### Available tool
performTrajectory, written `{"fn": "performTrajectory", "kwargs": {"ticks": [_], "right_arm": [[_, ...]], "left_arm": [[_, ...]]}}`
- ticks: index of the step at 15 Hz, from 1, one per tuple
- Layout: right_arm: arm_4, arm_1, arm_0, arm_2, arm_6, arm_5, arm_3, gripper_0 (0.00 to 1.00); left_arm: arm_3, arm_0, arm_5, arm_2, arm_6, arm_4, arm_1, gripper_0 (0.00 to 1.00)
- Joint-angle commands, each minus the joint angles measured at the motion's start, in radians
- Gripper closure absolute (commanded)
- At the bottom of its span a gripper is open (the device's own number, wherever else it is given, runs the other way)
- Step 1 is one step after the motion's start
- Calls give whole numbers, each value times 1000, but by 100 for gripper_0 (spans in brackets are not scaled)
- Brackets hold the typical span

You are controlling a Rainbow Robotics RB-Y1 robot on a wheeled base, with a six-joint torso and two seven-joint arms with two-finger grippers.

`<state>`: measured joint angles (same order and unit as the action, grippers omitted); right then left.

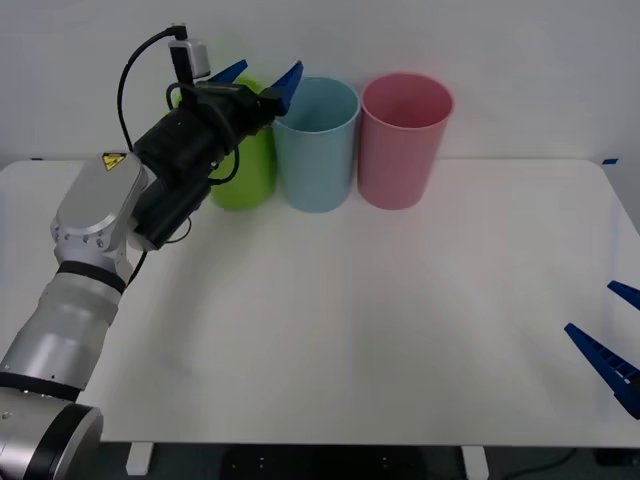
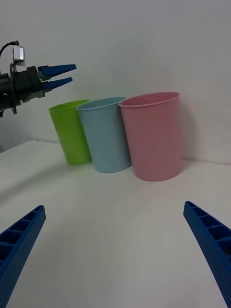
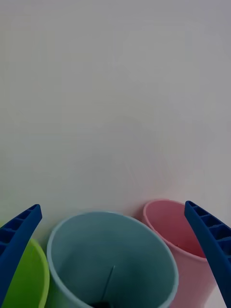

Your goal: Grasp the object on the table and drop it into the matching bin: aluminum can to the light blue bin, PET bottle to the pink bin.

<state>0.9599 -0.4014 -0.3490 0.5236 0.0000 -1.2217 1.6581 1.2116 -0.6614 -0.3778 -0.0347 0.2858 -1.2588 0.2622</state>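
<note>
a: where is the can? the desk (image 1: 380, 330) carries three bins and nothing else small.

b: it is hard to say for sure. the left end effector (image 1: 258, 82) hangs above the rim of the light blue bin (image 1: 318, 145), its fingers spread wide with nothing between them. in the left wrist view a dark patch sits at the bottom of the light blue bin (image 3: 110, 260), which may be the can, but it is too cut off to be certain.

a: so the can is likely below the end effector, inside that bin?

b: that is the best guess. the pink bin (image 1: 402, 138) stands just beside it, the green bin (image 1: 245, 165) on the other side.

a: and how would such a can handle?

b: light, stiff, smooth, easy to dent (an empty one gives under a hard squeeze). a hold across the round side, mid-height, would suit it.

a: the other arm?

b: the right end effector (image 1: 612, 335) waits well above the desk's right edge, wide open and empty.
</note>
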Motion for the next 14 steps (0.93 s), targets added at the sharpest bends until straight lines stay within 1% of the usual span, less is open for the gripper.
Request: {"fn": "performTrajectory", "kwargs": {"ticks": [1, 3, 6, 8, 11, 14], "right_arm": [[0, 0, 0, 0, 0, 0, 0, 0], [0, 0, 0, 0, 0, 0, 0, 0], [0, 0, 0, 0, 0, 0, 0, 0], [0, 0, 0, 0, 0, 0, 0, 0], [0, 0, 0, 0, 0, 0, 0, 0], [0, 0, 0, 0, 0, 0, 0, 0]], "left_arm": [[114, 114, -20, 1, -11, 58, 45, 0], [187, 197, -50, 22, -19, 75, 66, 0], [278, 310, -133, 90, -27, 73, 74, 0], [332, 376, -161, 122, -37, 67, 83, 0], [399, 473, -290, 228, -53, 18, 80, 0], [459, 557, -438, 357, -56, -36, 83, 0]]}}
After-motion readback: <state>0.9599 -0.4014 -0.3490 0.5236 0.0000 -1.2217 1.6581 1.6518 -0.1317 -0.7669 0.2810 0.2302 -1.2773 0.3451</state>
